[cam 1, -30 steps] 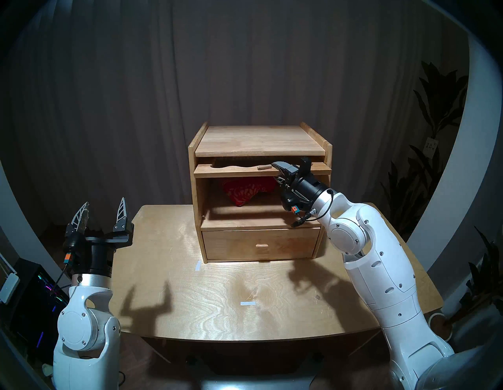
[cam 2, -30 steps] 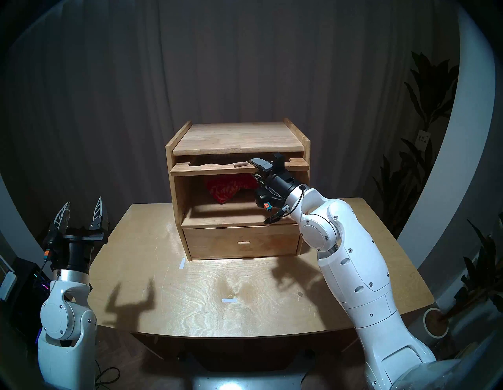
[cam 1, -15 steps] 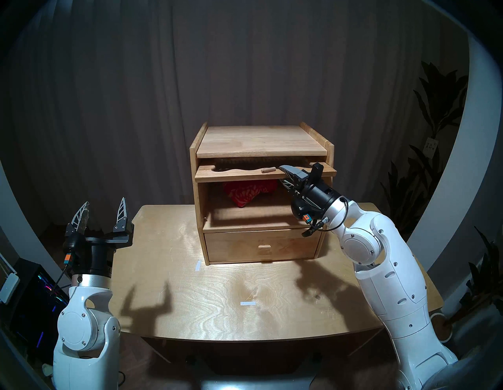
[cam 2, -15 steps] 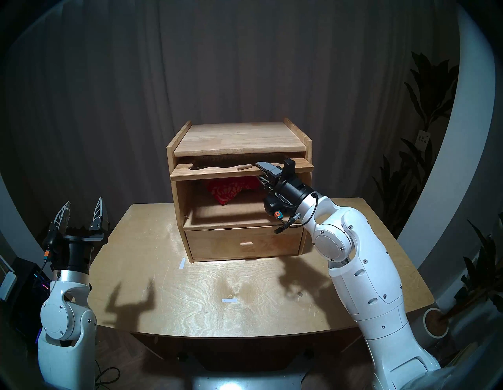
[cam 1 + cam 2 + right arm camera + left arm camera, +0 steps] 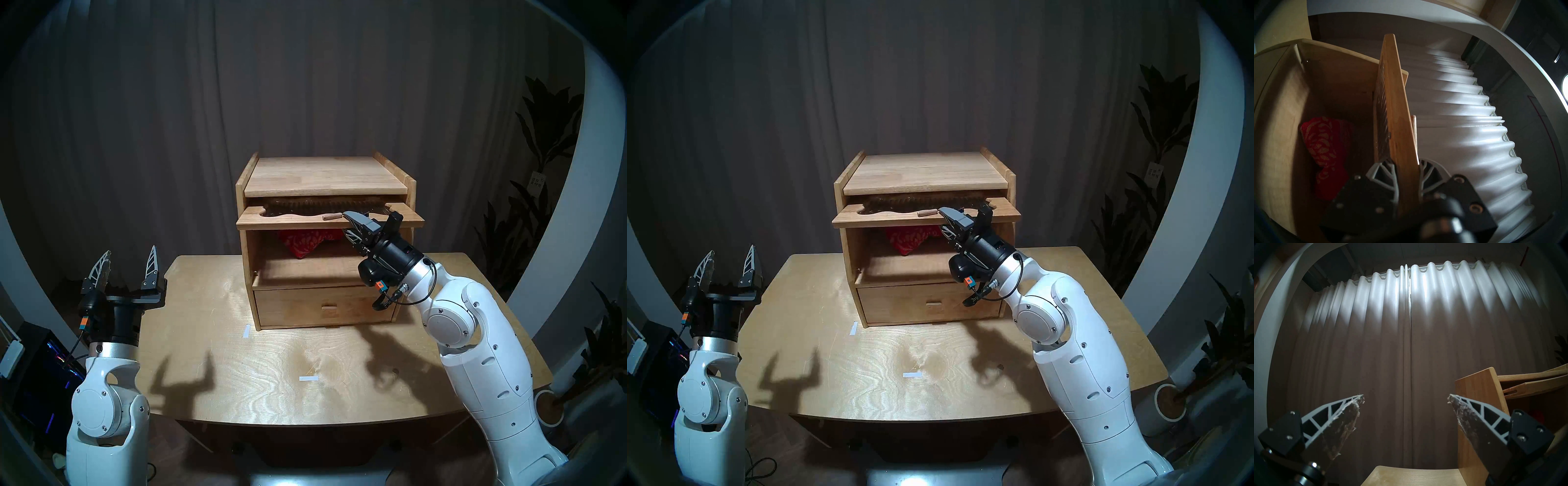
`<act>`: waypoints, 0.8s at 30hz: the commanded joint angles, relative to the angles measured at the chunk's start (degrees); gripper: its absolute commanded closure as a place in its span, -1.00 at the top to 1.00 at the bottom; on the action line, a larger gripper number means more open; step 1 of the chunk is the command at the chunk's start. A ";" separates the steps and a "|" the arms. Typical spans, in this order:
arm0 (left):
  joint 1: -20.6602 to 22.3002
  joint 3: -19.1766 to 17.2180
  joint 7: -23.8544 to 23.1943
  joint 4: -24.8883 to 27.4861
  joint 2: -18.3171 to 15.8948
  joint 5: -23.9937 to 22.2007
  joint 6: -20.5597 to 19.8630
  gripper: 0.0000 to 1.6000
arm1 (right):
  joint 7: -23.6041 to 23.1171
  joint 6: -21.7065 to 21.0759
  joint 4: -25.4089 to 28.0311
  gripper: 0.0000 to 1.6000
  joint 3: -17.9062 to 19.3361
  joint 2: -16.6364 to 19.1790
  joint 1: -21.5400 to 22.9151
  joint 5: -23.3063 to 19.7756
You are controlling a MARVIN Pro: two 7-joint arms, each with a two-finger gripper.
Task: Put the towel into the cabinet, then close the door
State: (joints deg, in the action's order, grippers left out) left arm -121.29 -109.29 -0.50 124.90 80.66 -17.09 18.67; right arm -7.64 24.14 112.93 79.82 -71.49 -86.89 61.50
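The light wooden cabinet [image 5: 325,176] stands at the back of the table. The red patterned towel [image 5: 307,242] lies inside its large compartment, also seen in the right wrist view [image 5: 1322,149]. The door [image 5: 291,222] sticks out flat from a slot under the cabinet top, peg handle [image 5: 331,216] facing up. My right gripper [image 5: 345,223] is shut on the door's front edge, right of the peg, one finger above and one below [image 5: 1405,168]. My left gripper [image 5: 130,259] is open and empty, pointing up at the table's left edge.
The plain drawer front [image 5: 325,305] below the compartment is shut. Two white tape marks [image 5: 246,331] [image 5: 308,378] lie on the wooden table [image 5: 271,400]. Grey curtains hang behind. Potted plants [image 5: 543,142] stand at the right.
My right gripper has drawn back toward me with the door, which now sticks further out of its slot and shows more of its ribbed window. The left arm has not moved.
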 commanded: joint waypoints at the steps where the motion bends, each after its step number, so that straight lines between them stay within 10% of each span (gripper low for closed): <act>1: 0.33 -0.07 -0.01 0.80 0.08 0.11 0.86 1.00 | 3.29 1.49 6.22 -1.00 -1.08 -1.19 -1.81 -0.92; 24: 0.43 -0.19 -0.56 0.54 0.19 0.07 1.44 1.00 | 5.74 1.48 14.47 -1.00 4.63 0.51 -13.87 -0.28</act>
State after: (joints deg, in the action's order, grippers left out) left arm -121.17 -109.43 -1.18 124.59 80.69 -17.09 19.36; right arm -4.88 24.99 121.86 83.51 -70.73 -97.89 61.74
